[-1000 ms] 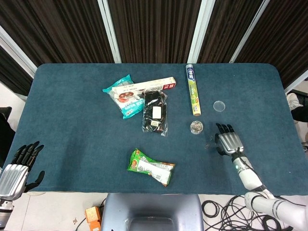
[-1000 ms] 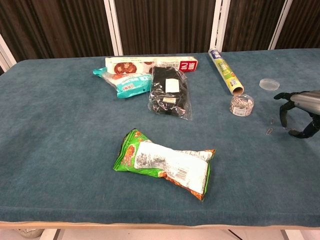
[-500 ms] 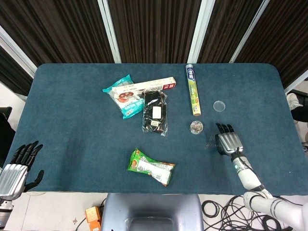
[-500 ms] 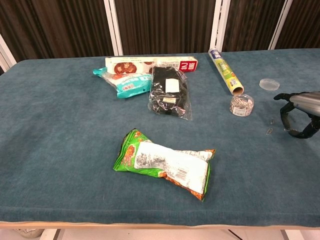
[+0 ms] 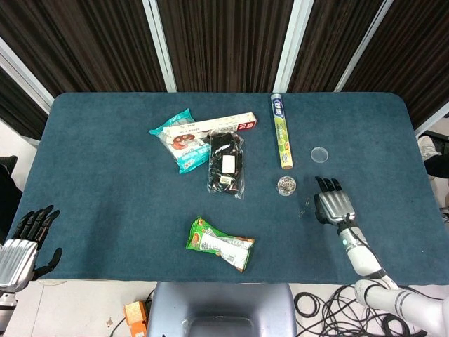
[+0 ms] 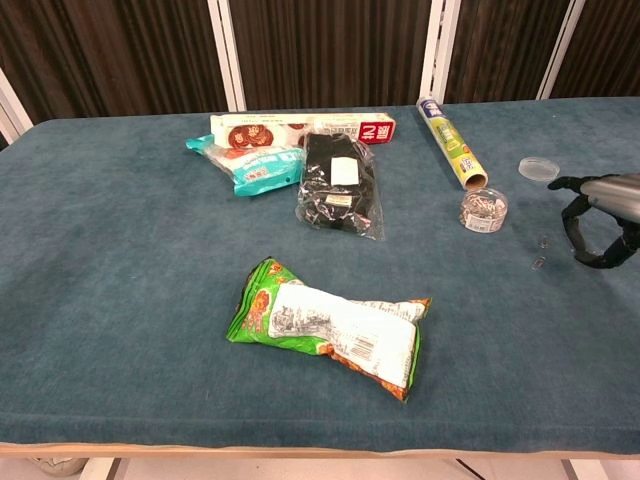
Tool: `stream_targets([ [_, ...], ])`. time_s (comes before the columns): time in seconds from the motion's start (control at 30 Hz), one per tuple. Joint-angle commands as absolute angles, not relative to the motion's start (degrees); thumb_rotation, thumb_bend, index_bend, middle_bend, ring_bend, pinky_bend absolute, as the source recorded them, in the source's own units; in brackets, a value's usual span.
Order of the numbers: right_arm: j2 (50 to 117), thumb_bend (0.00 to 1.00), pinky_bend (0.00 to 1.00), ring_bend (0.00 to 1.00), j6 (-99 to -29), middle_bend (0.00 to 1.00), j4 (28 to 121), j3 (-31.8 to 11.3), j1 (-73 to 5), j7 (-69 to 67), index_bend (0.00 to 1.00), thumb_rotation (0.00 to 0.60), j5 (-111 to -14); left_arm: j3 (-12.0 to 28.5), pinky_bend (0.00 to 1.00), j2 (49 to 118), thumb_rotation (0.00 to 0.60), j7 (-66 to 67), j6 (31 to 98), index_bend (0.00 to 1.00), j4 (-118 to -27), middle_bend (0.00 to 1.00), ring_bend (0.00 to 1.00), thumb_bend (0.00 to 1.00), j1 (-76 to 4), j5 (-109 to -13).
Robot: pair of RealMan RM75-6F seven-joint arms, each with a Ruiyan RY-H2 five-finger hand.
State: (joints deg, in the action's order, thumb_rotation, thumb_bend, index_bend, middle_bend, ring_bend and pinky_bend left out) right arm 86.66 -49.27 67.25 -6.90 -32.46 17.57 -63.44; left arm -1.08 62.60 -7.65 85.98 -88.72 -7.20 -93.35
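- Small metal clips (image 5: pixel 302 210) lie a long way to the right of the left hand (image 5: pixel 24 242), which hangs off the near table edge with its fingers loosely spread, holding nothing.
- Between the two hands, well left of the right one, lies a green snack bag (image 6: pixel 330 325).
- Just beyond the clips, up and to the left of the right hand, stands a little round tub of clips (image 6: pixel 484 211). Its clear lid (image 6: pixel 537 167) lies further off, past the fingertips.
- The loose clips rest flat on the blue cloth (image 6: pixel 120 300), just left of the right hand and apart from it.
- I'd judge them feather-light, stiff and thin, slippery against hard fingers, and apt to skid on the cloth. A fingertip-and-thumb pinch across one clip's long sides looks best, taken from above.
- The right hand (image 6: pixel 600 220) hovers low with its fingers curved and apart, nothing between them.
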Motion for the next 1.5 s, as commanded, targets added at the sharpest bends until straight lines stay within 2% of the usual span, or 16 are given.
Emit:
stream_targets([
  [0.03, 85.8, 0.32, 0.0, 0.0, -49.8, 0.0, 68.79, -8.01, -33.07, 17.5, 0.62, 0.6, -63.29, -1.06, 0.06, 62.6, 0.6, -7.59, 85.79, 0.0, -88.77, 0.0, 0.01, 0.43, -7.29, -93.27],
  [0.2, 84.66, 0.32, 0.0, 0.0, -50.07, 0.0, 71.68, -11.0, -35.51, 19.57, 0.62, 0.6, -61.42, -0.92, 0.06, 62.69, 0.6, -7.33, 85.33, 0.0, -88.8, 0.0, 0.01, 0.43, -7.48, -92.89],
  [0.4, 85.8, 0.32, 0.0, 0.0, -49.27, 0.0, 72.14, -15.34, -40.19, 25.07, 0.61, 0.6, -54.55, -0.66, 0.06, 62.8, 0.6, -6.89, 84.33, 0.0, -88.82, 0.0, 0.01, 0.43, -7.86, -92.05],
  [0.6, 88.61, 0.32, 0.0, 0.0, -48.62, 0.0, 69.63, -15.21, -43.96, 32.66, 0.6, 0.6, -48.1, -0.44, 0.06, 62.88, 0.6, -6.58, 83.82, 0.0, -88.83, 0.0, 0.01, 0.43, -8.02, -91.37],
  [0.83, 91.97, 0.32, 0.0, 0.0, -46.97, 0.0, 65.7, -14.73, -46.2, 33.79, 0.56, 0.6, -44.58, -0.34, 0.06, 62.98, 0.6, -6.19, 83.01, 0.0, -88.96, 0.0, 0.01, 0.43, -8.28, -90.75],
  [1.23, 92.7, 0.32, 0.0, 0.0, -46.76, 0.0, 63.66, -13.29, -45.87, 30.92, 0.48, 0.6, -46.24, -0.19, 0.06, 62.94, 0.6, -6.52, 83.1, 0.0, -88.87, 0.0, 0.01, 0.43, -8.32, -90.65],
  [1.5, 84.38, 0.32, 0.0, 0.0, -55.99, 0.0, 78.13, -7.34, -39.29, 24.52, 0.47, 0.6, -61.8, -0.43, 0.06, 62.91, 0.6, -6.65, 83.57, 0.0, -88.88, 0.0, 0.01, 0.43, -8.14, -91.22],
])
